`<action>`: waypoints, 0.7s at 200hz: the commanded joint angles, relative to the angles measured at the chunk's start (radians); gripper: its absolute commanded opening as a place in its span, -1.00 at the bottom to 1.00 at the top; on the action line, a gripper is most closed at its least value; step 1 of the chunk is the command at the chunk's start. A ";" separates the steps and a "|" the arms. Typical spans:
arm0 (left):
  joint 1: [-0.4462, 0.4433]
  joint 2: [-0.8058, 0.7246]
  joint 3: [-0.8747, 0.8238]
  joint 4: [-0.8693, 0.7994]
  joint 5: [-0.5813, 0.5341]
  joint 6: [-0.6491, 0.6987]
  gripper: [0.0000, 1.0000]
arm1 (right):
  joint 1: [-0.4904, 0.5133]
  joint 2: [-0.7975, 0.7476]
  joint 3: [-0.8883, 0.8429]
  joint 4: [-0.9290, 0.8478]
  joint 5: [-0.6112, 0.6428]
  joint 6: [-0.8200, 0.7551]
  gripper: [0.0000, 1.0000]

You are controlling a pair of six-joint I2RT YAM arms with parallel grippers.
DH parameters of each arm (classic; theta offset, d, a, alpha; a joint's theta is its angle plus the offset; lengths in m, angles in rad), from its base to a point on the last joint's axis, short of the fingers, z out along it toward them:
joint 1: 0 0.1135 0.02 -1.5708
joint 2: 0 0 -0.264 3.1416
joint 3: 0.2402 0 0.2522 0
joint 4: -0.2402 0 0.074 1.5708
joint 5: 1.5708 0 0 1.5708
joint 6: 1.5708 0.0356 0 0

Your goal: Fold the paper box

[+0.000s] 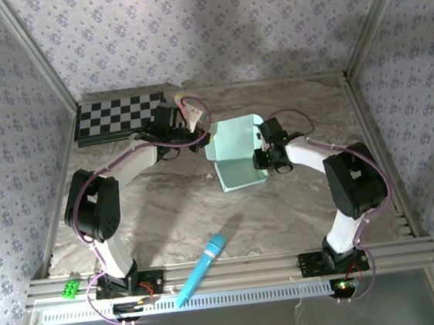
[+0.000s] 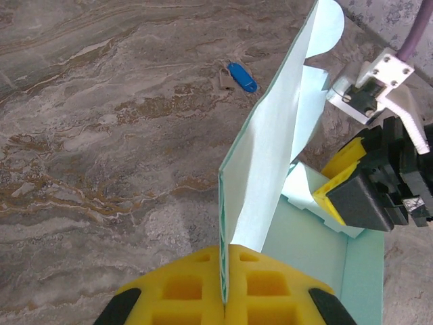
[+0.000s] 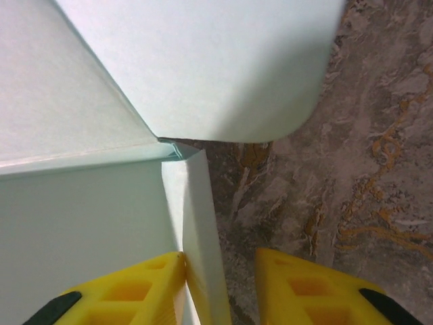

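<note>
Marble tabletop (image 1: 177,209), floral walls (image 1: 210,23), mint paper box (image 1: 235,154)

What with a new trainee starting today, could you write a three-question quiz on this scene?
1. True or false: the left jaws are shut on a panel of the pale mint-blue card paper box.
2. The bright blue stick-shaped microphone lies: A) at the near edge of the marbled table; B) inside the box; C) in the left jaws.
3. Which jaws stand apart with a box flap between them?
Key: 1 true; 2 A; 3 the right jaws.
</note>
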 commanded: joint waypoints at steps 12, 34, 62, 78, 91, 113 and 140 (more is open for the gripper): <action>-0.004 -0.032 -0.004 0.004 0.027 0.033 -1.00 | 0.004 0.039 0.029 -0.008 0.072 0.008 -0.45; -0.004 -0.031 -0.003 0.002 0.029 0.033 -1.00 | 0.018 0.056 0.042 -0.024 0.110 0.007 -0.56; -0.005 -0.030 -0.004 -0.003 0.030 0.037 -1.00 | 0.051 0.080 0.074 -0.078 0.196 0.008 -0.65; -0.004 -0.030 -0.001 -0.005 0.031 0.038 -1.00 | 0.068 0.094 0.089 -0.112 0.247 0.007 -0.67; -0.005 -0.028 -0.001 -0.006 0.030 0.037 -1.00 | 0.080 0.106 0.103 -0.141 0.296 0.006 -0.69; -0.003 -0.028 0.000 -0.007 0.028 0.040 -1.00 | 0.099 0.128 0.127 -0.190 0.362 0.002 -0.69; -0.003 -0.026 0.003 -0.012 0.020 0.044 -1.00 | 0.121 0.155 0.157 -0.245 0.436 0.002 -0.69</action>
